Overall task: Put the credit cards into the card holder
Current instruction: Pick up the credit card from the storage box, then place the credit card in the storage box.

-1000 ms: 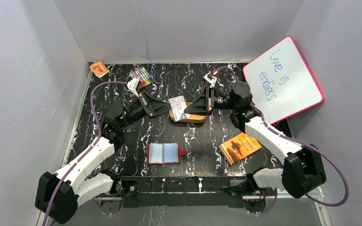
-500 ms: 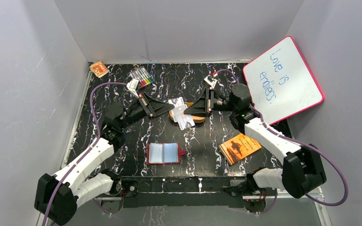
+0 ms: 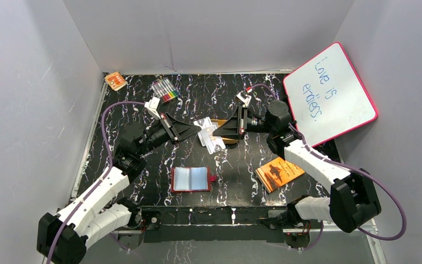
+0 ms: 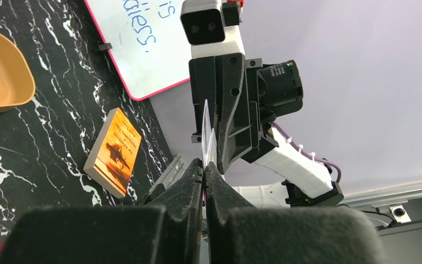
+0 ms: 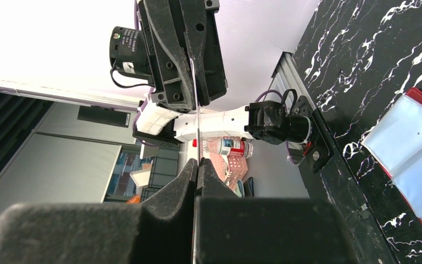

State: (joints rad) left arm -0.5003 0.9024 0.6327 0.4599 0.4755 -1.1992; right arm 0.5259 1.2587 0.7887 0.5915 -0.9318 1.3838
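Two credit cards [image 3: 213, 142] (apparently pinched) have stayed between the two grippers.

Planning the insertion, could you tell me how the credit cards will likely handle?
Probably stiff: the credit cards show edge-on as a straight, unsagging line. Likely smooth and slippery: from above, two sit skewed against each other.

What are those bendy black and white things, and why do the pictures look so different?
They are two robot arms with pinching grippers instead of hands. One picture looks down from above; the other two come from small cameras on the wrists, so each sees the other arm. The left gripper and right gripper are both shut on credit cards, held above the black table. On it lie an open red card holder, an orange booklet, an orange tin and markers; a whiteboard stands aside.
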